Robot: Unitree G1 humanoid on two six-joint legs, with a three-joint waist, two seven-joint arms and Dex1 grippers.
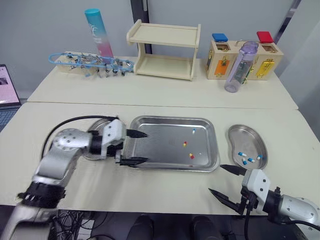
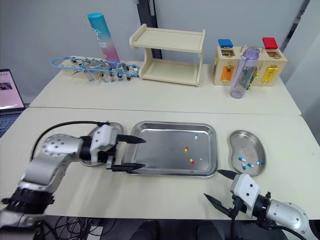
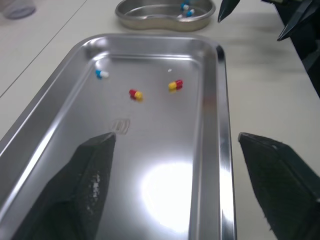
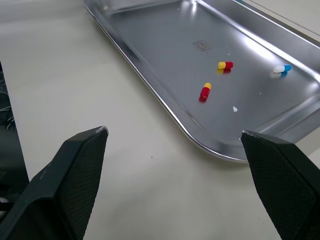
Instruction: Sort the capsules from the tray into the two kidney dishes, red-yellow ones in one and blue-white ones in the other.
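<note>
Sorting stood partly done: several blue-white capsules [image 1: 245, 161] lay in the kidney dish [image 1: 235, 135] just beyond the right tool [image 1: 215, 178], which was spread wide and empty. Ahead of the left tool [image 1: 146, 147], also spread and empty, the tray [image 1: 172, 120] held two red-yellow capsules [image 1: 184, 144] and a stray blue-white capsule [image 1: 194, 131].

Tray [image 1: 155, 137] holds two red-yellow capsules [image 1: 185, 144] and a blue-white capsule [image 1: 194, 131]; right kidney dish [image 1: 240, 136] holds blue-white ones [image 1: 245, 160].
</note>
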